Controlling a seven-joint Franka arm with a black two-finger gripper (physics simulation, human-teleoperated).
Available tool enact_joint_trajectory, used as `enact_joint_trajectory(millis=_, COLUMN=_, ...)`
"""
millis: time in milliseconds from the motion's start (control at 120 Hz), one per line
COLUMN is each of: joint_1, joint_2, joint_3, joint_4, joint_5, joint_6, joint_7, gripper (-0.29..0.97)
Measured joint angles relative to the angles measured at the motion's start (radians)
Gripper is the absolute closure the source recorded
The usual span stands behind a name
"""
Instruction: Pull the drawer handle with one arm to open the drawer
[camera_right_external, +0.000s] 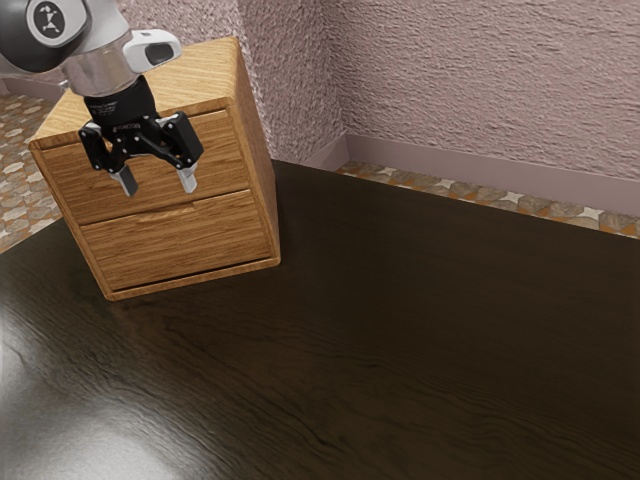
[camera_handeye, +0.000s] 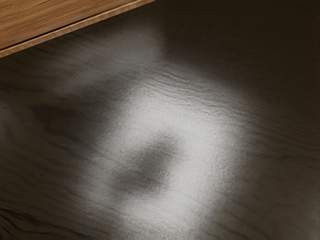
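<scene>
A small wooden cabinet (camera_right_external: 170, 190) with two drawers stands on the dark table at the exterior view's upper left. The lower drawer (camera_right_external: 180, 240) has a shallow cutout in its top edge. My gripper (camera_right_external: 156, 184) hangs open in front of the upper drawer, fingertips pointing down, with nothing between the fingers. In the wrist view the cabinet's bottom edge (camera_handeye: 55, 22) crosses one corner above the dark tabletop (camera_handeye: 200, 150).
The dark wood table (camera_right_external: 400, 350) stretches wide to the exterior view's right and front. A textured pink wall (camera_right_external: 450, 80) with a skirting board stands behind, over a patterned tile floor (camera_right_external: 500, 195).
</scene>
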Motion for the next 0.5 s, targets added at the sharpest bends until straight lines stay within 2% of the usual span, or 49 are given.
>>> enact_joint_trajectory(millis=142, joint_1=0.036, joint_2=0.0, joint_3=-0.002, joint_4=0.004, joint_5=-0.032, joint_6=0.0, joint_7=-0.004, gripper=0.0)
enact_joint_trajectory(millis=225, joint_1=0.047, joint_2=0.132, joint_3=-0.006, joint_4=0.209, joint_5=-0.044, joint_6=-0.002, joint_7=-0.01, gripper=0.0)
enact_joint_trajectory(millis=275, joint_1=0.037, joint_2=0.175, joint_3=-0.005, joint_4=0.279, joint_5=-0.051, joint_6=-0.011, joint_7=-0.015, gripper=0.0)
enact_joint_trajectory(millis=358, joint_1=0.011, joint_2=0.126, joint_3=-0.006, joint_4=0.338, joint_5=-0.046, joint_6=-0.021, joint_7=-0.025, gripper=0.0)
enact_joint_trajectory(millis=500, joint_1=-0.036, joint_2=0.078, joint_3=-0.008, joint_4=0.355, joint_5=-0.042, joint_6=-0.021, joint_7=-0.039, gripper=0.0)
